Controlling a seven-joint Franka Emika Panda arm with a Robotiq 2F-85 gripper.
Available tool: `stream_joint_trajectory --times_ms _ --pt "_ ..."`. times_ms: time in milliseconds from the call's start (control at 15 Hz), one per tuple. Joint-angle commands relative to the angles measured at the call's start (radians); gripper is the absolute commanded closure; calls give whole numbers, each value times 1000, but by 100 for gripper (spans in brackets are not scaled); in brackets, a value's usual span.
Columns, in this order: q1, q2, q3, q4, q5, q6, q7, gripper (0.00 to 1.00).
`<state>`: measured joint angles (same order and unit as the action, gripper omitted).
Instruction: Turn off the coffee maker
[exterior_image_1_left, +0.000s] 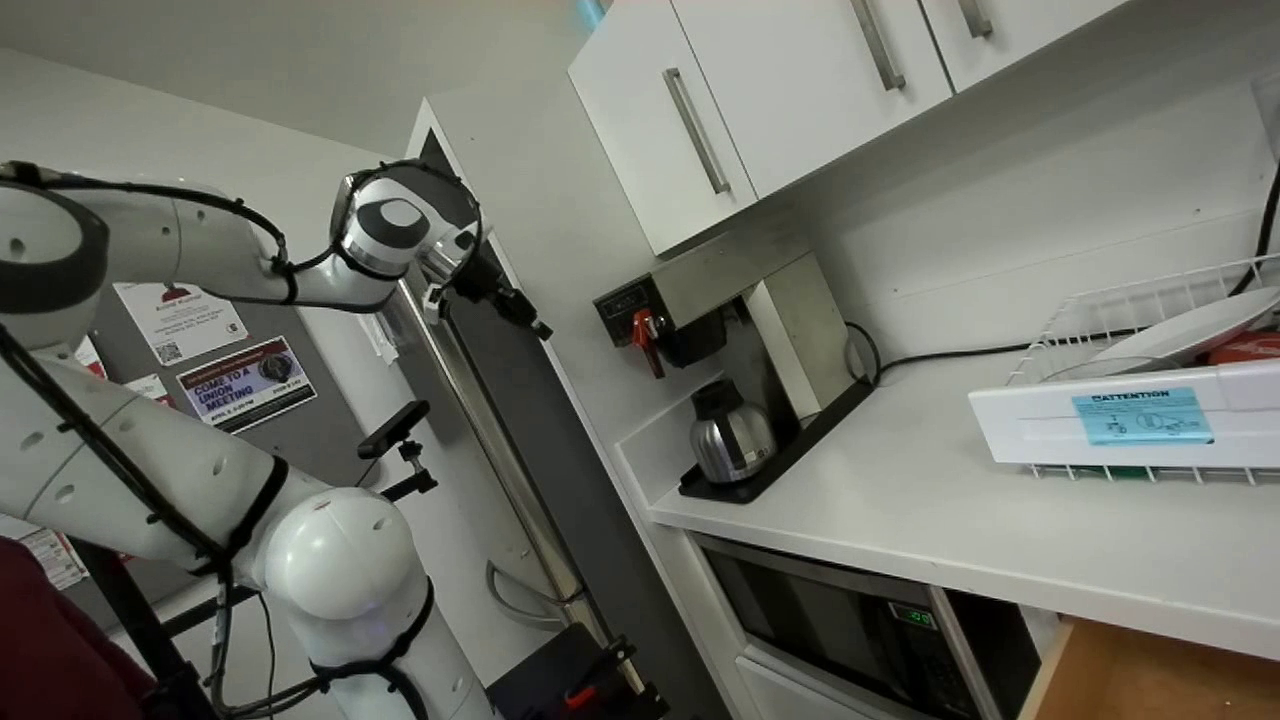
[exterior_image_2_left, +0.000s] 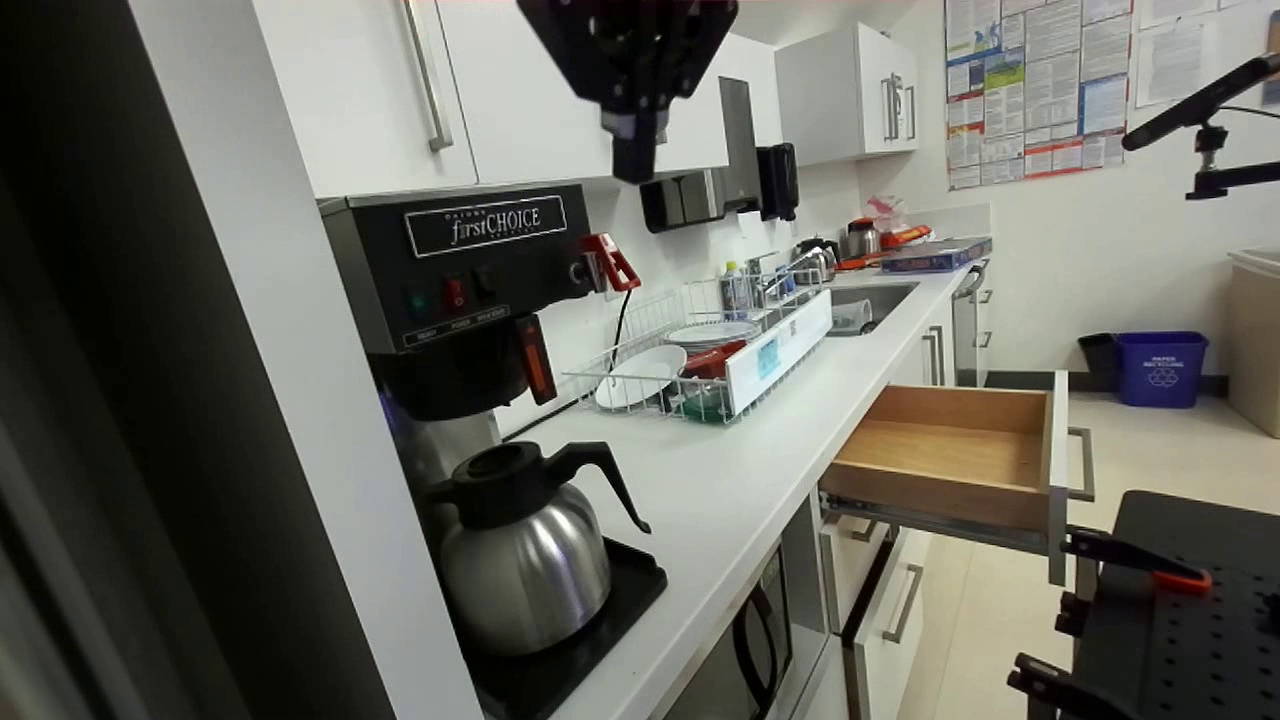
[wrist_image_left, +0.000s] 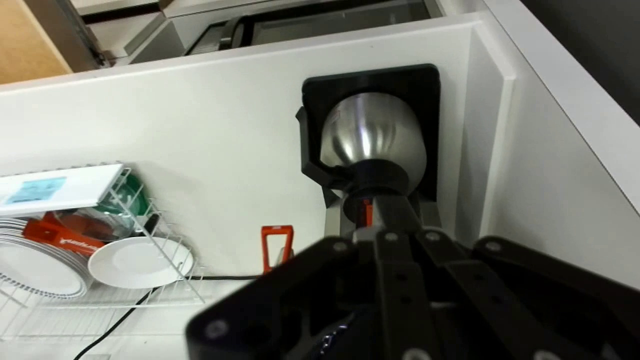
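Observation:
The coffee maker (exterior_image_2_left: 480, 230) stands at the counter's end, with a black front panel, steel body and red handles. A small red switch (exterior_image_2_left: 454, 293) sits on its front panel between a green light and a black switch. A steel carafe (exterior_image_2_left: 527, 560) with black top and handle stands on its base. The machine also shows in an exterior view (exterior_image_1_left: 720, 285). My gripper (exterior_image_1_left: 541, 330) is shut and empty, in front of the machine and apart from it. It also shows in an exterior view (exterior_image_2_left: 635, 160). In the wrist view my gripper (wrist_image_left: 395, 212) hides most of the machine's front panel.
A white side panel (exterior_image_1_left: 540, 200) rises beside the machine. Upper cabinets (exterior_image_1_left: 650, 130) hang above. A dish rack (exterior_image_2_left: 780, 350) with plates stands on the counter. A microwave (exterior_image_1_left: 830, 620) sits under it, and an open drawer (exterior_image_2_left: 940, 455) juts out.

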<state>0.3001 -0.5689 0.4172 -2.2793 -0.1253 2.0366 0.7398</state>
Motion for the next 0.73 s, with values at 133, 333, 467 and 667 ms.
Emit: stream_joint_trajectory --times_ms 133,333,467,667 --pt "-3 -120 -6 -32 43 -116 -114 100" --pt "-7 -145 -5 -47 56 -124 -149 100" --pt "-8 -156 -5 -59 68 -120 -167 100" --pt "-11 -170 -4 -78 75 -114 -183 100"
